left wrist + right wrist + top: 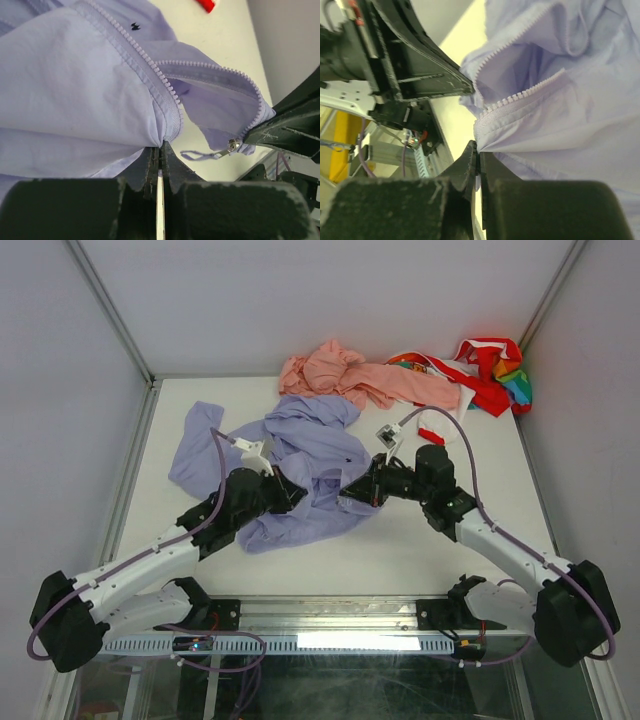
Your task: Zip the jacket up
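The lavender jacket point(300, 455) lies crumpled in the middle of the table, its front zipper open. My left gripper point(298, 493) is shut on the jacket's hem beside one zipper edge point(150, 62). My right gripper point(347, 494) is shut on the other bottom corner, at the end of the other zipper edge point(520, 96). In the left wrist view the metal slider with its cord pull point(231, 146) hangs at the corner that the right gripper's fingers point(280, 131) pinch. The two grippers are close together and hold the bottom corners a little above the table.
A salmon-pink garment point(360, 375) lies at the back of the table, touching the jacket. A red-white multicoloured garment point(485, 370) lies in the back right corner. Grey walls stand on three sides. A metal rail point(330, 640) runs along the near edge.
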`<state>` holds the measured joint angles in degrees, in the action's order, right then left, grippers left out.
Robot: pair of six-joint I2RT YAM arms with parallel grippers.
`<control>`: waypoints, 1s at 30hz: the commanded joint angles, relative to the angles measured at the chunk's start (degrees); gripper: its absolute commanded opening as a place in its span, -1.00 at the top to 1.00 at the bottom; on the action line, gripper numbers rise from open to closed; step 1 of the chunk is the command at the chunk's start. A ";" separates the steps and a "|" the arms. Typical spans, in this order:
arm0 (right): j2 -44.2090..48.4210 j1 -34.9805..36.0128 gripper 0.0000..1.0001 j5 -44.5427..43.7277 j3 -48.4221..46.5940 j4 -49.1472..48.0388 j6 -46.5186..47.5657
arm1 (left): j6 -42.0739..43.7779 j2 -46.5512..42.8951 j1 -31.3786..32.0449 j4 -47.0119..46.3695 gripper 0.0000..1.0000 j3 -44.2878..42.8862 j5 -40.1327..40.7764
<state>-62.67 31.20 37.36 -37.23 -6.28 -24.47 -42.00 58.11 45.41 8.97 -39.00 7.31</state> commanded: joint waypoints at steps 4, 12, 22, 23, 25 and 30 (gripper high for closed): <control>-2.60 0.86 1.00 6.71 4.62 -30.82 -14.87 | 5.02 -6.68 -0.50 -22.78 1.00 6.62 -3.61; -6.53 2.93 1.00 5.97 4.74 -38.59 -17.62 | 7.70 -8.31 -0.50 -31.37 1.00 9.42 -5.87; -7.17 2.58 1.00 8.43 6.74 -48.05 -15.88 | 6.29 -11.32 -0.62 -35.05 1.00 12.28 -9.78; -7.33 2.50 1.00 8.57 6.53 -48.24 -15.87 | 6.17 -11.59 -0.71 -35.29 1.00 12.55 -10.15; -7.90 2.20 1.00 9.23 6.07 -48.37 -16.14 | 5.87 -11.87 -0.96 -35.47 1.00 12.75 -10.97; -8.95 1.63 1.00 10.88 5.47 -51.46 -17.73 | 5.15 -11.02 -2.26 -33.18 1.00 11.43 -14.68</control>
<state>-71.29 33.43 46.17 -30.11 -51.20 -41.34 -36.60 47.33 44.34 -21.52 -26.44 -3.18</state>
